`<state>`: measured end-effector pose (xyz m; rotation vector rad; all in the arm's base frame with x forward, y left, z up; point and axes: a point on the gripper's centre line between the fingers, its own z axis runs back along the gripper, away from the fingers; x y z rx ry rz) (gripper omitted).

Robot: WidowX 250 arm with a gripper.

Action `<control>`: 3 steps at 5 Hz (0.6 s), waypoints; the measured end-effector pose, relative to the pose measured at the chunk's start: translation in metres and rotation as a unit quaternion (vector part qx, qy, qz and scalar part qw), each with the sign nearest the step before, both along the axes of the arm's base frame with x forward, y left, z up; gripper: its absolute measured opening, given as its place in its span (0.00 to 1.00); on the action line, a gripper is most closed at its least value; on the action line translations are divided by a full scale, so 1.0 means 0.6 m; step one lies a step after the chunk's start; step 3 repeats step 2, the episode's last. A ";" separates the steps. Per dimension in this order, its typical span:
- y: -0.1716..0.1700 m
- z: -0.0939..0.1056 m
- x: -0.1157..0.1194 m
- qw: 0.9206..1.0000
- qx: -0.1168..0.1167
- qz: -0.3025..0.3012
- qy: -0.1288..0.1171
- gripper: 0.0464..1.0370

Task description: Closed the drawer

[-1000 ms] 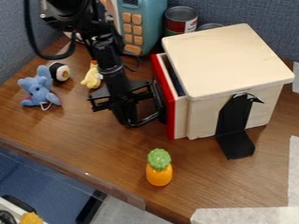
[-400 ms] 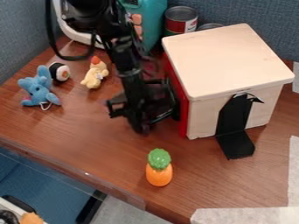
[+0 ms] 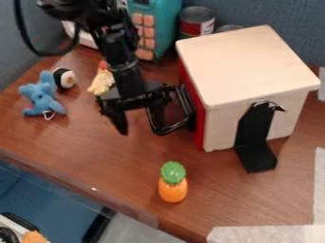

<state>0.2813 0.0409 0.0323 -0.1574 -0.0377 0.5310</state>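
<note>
Camera view is showing a white sheet [image 3: 266, 234] lying at the near edge of the brown table [image 3: 95, 156]. Past it, a toy pineapple [image 3: 173, 189] is standing up, with its green top pointing away from the table. Next, a bent black piece [image 3: 255, 156] is leaning on the side of the wooden box [image 3: 247, 66]. The black gripper [image 3: 141, 131] is hanging just beside the box, and its two fingers are spreading wide, holding nothing. The drawer [image 3: 199, 126] is sitting shut in the box, and its red front is facing the gripper. Across the table, a blue stuffed toy [image 3: 43, 98] is resting near a yellow toy [image 3: 100, 83] and a sushi toy [image 3: 64, 78]. Farther back, a can [image 3: 196, 21] is standing beside a blue-green toy [image 3: 160, 23] with orange buttons
</note>
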 end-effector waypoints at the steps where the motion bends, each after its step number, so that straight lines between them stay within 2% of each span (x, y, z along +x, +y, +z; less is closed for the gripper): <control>1: 0.022 0.036 -0.010 0.997 0.059 -0.041 -0.025 0.97; 2: 0.047 0.063 -0.010 0.984 0.128 -0.122 -0.039 0.96; 3: 0.047 0.063 -0.010 0.984 0.128 -0.122 -0.039 0.96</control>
